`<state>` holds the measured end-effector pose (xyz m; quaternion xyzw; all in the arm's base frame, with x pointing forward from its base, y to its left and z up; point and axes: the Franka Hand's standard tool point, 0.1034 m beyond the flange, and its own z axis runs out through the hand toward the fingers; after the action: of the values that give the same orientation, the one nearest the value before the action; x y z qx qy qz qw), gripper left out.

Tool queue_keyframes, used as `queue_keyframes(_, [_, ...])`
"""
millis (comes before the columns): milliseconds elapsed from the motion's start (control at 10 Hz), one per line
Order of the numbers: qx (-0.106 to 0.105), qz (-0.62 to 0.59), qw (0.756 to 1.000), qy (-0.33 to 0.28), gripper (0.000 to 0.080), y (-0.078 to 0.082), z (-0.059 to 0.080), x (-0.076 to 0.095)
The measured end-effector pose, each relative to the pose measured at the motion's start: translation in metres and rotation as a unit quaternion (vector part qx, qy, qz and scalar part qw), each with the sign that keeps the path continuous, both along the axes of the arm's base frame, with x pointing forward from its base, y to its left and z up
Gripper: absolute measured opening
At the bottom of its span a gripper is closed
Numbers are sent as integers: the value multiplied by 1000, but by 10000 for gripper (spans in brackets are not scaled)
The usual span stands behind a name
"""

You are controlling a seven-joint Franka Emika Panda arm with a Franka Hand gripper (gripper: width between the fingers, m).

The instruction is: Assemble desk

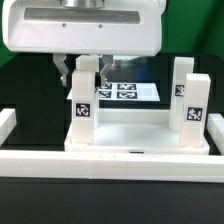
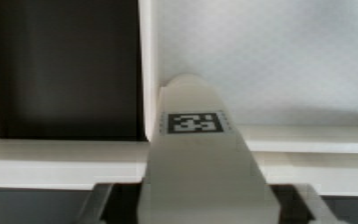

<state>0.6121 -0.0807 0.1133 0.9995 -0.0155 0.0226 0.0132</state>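
Note:
The white desk top (image 1: 140,133) lies flat at the middle of the table. Two white legs with tags (image 1: 182,88) (image 1: 196,112) stand upright on its side toward the exterior view's right. A third tagged leg (image 1: 82,108) stands upright at its corner toward the exterior view's left. My gripper (image 1: 83,74) comes down from above, its fingers on either side of this leg's upper end. In the wrist view the leg (image 2: 195,140) runs down between my fingers (image 2: 119,202), with the desk top (image 2: 265,60) below it. The jaws look shut on the leg.
The marker board (image 1: 126,90) lies flat behind the desk top. A long white border rail (image 1: 100,160) runs along the front and turns up at the exterior view's left (image 1: 7,125). Black table (image 2: 69,70) shows beside the desk top.

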Motion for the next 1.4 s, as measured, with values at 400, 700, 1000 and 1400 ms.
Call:
queue_keyframes(400, [7, -141, 990, -4, 290, 0, 0, 0])
queue_keyframes(700, [27, -292, 956, -8, 290, -2, -1, 0])
queue_keyframes(1000, [46, -446, 894, -9, 290, -3, -2, 0])
queue_keyframes(1400, [58, -605, 794, -7, 290, -1, -2, 1])
